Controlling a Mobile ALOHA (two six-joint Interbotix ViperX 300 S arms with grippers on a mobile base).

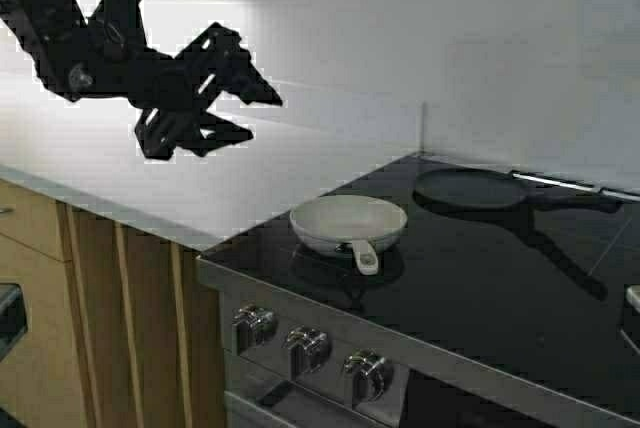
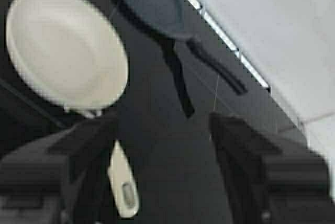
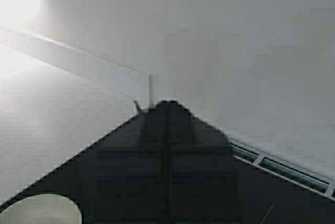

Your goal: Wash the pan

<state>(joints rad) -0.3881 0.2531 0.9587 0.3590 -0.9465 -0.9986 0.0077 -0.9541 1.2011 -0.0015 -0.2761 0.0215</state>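
The pan [image 1: 348,221] is small, round and cream-white. It sits on the front left of the black cooktop [image 1: 480,288], its short white handle [image 1: 365,256] pointing toward the front edge. In the left wrist view the pan [image 2: 63,46] and its handle [image 2: 124,190] lie below my left gripper. My left gripper [image 1: 265,118] hangs in the air over the white counter, left of and above the pan. It is open and empty [image 2: 162,130]. My right gripper [image 3: 167,103] is shut and empty, pointing at the wall corner. The pan's rim [image 3: 42,211] shows beside it.
A flat black pan [image 1: 468,188] with a long black handle [image 1: 570,200] lies at the back of the cooktop. The white counter [image 1: 120,168] runs to the left. Stove knobs [image 1: 305,348] line the front. A white wall stands behind.
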